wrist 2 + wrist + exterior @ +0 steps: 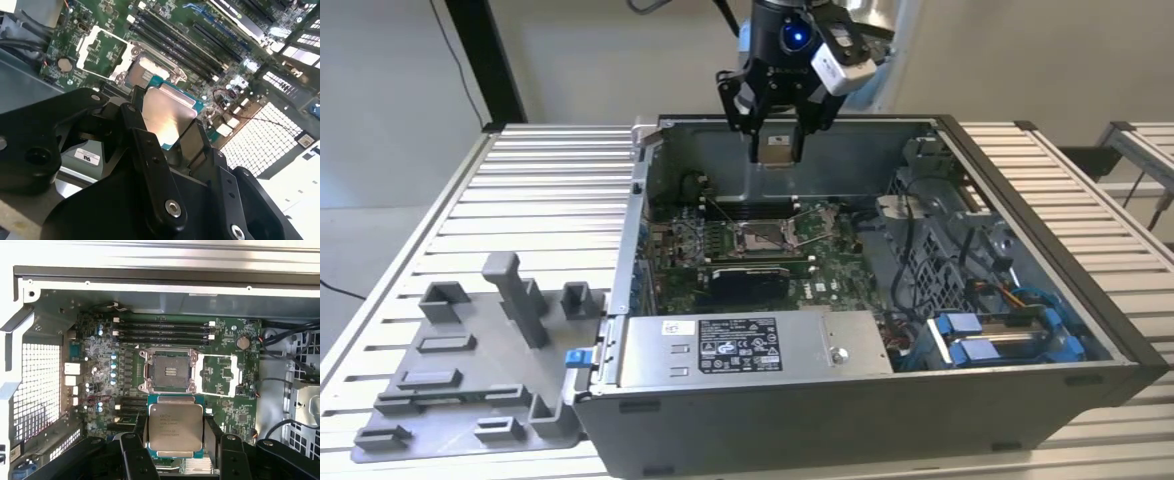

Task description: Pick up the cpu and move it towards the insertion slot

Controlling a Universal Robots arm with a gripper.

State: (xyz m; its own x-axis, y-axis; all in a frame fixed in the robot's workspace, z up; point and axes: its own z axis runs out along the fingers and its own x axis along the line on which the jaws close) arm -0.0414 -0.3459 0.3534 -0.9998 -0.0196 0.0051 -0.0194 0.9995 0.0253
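The claw [775, 120] is pinching the cpu [175, 426] by its edges, hovering above the open computer case [1067, 290]. The insertion slot [168, 371] is lying below on the motherboard [235, 405], frame open. A tilted or off-centre chip could probably bend the socket pins.

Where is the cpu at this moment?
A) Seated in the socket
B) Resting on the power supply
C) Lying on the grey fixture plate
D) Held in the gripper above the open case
D: the gripper clamps the cpu above the motherboard, short of the empty socket.
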